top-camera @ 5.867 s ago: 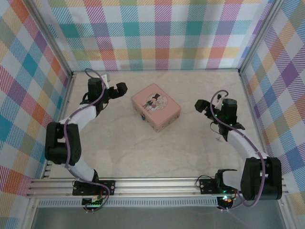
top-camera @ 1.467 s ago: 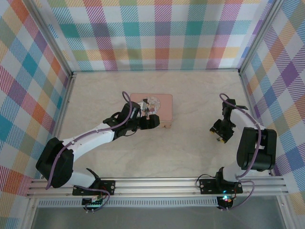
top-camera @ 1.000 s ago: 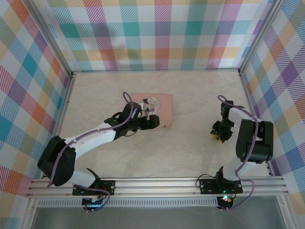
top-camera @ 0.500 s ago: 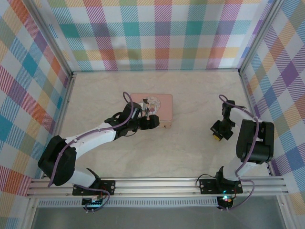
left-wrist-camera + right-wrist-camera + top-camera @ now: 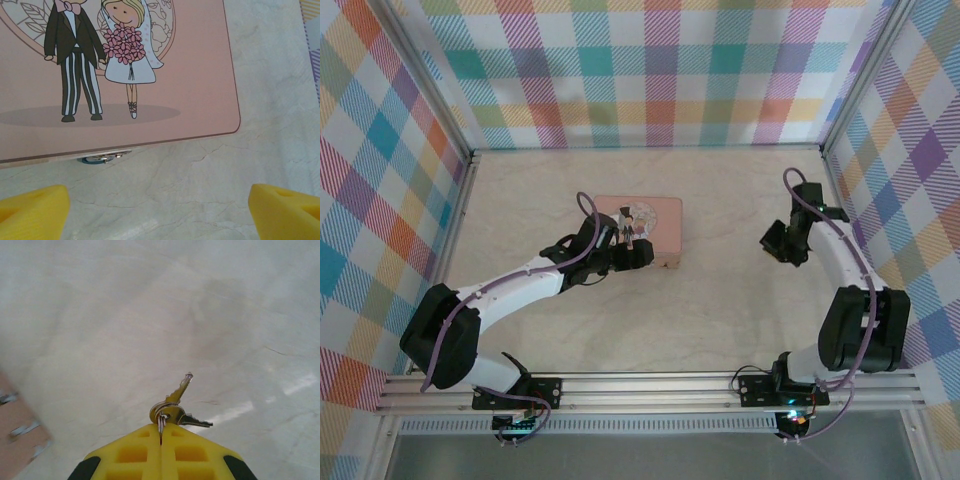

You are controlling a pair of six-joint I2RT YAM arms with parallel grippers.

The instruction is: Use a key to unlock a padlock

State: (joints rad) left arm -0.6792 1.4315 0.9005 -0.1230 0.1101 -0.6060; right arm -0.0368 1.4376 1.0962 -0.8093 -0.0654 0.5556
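pink tin (image 5: 650, 222): rectangular with rounded corners; the smooth matte lid is printed with a cartoon bride and groom.
padlock (image 5: 102, 159): silvery metal with a teal part; it is tucked against the pink tin's near edge and mostly hidden under the lid rim.
left gripper (image 5: 159, 210): it is held spread wide and released, just in front of the pink tin's near edge; nothing is touched by its yellow wedge-shaped pads (image 5: 30, 207).
right gripper (image 5: 160, 440): it is clenched on the ring of the keys, well to the right of the pink tin.
keys (image 5: 175, 407): one brass-coloured and one smaller and silvery, joined on a thin wire ring.
table (image 5: 720, 300): pale, marble-veined, faintly glossy.
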